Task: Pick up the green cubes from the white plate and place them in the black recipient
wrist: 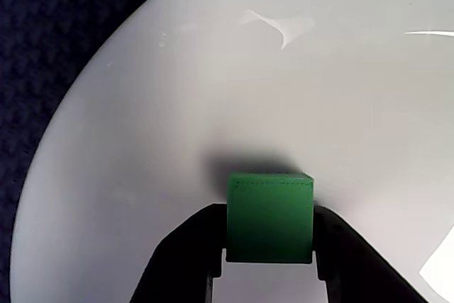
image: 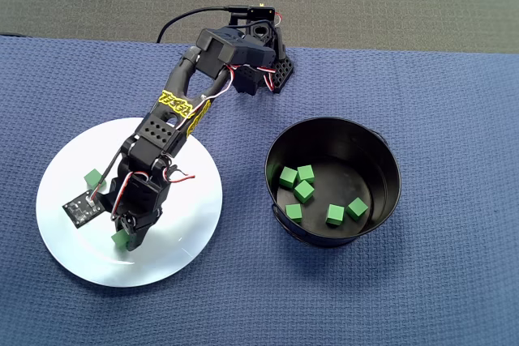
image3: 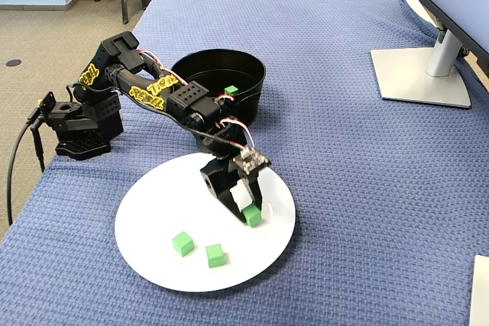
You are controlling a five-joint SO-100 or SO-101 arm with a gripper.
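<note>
Six green cubes (image: pixel 305 190) sit in the black pot (image: pixel 381 151); three remain on the white plate (image3: pixel 153 211), my gripper (wrist: pixel 269 257) clamping one (wrist: pixel 269 218).

Arm stretched out and bent down, hand (image3: pixel 248 215) closed on a cube (wrist: pixel 270 218).

From its base (image3: pixel 76 124) at the surface's edge, the black arm (image3: pixel 157 93), marked with yellow tape, reaches forward in the fixed view, folds at the elbow and slopes down to the wrist, where red and white wires loop. The hand points steeply downward over the plate (image3: pixel 153 219). In the wrist view its two black fingers (wrist: pixel 186 260) press against the left and right faces of the cube, which sits squarely between them. In the overhead view the hand (image: pixel 128 239) lies at the arm's far end, lower left of the base.
</note>
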